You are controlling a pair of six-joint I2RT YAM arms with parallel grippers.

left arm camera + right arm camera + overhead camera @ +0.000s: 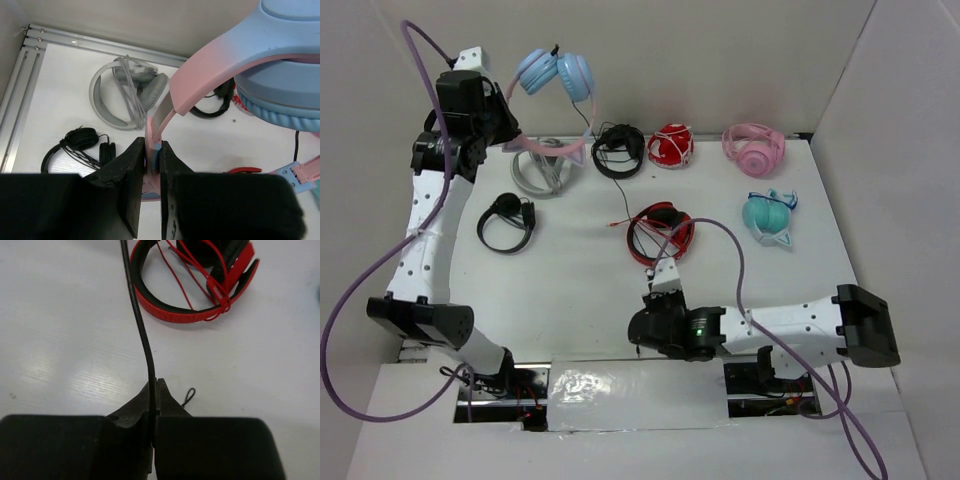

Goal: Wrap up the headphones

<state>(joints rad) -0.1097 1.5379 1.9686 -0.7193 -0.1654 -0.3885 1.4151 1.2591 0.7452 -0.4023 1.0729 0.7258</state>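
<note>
Two clamped grips: left gripper (152, 167) on the headphones' (556, 74) headband (200, 75) (held aloft), right gripper (154, 402) on the cable (142, 330).

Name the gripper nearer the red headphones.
Right. The right gripper, pinching the black cable, sits just beside the red headphones; the left gripper is far back-left, clamped on the blue headphones.

Arms: left arm (425, 215), right arm (790, 322), white moulded links with small dark screw holes, joined by black motor housings. Each trails one purple cable (360, 290). The right wrist housing bears a green indicator light (698, 328). Grippers: left gripper (152, 150), right gripper (153, 390), matte black, wedge-tipped fingers on blocky bodies.
</note>
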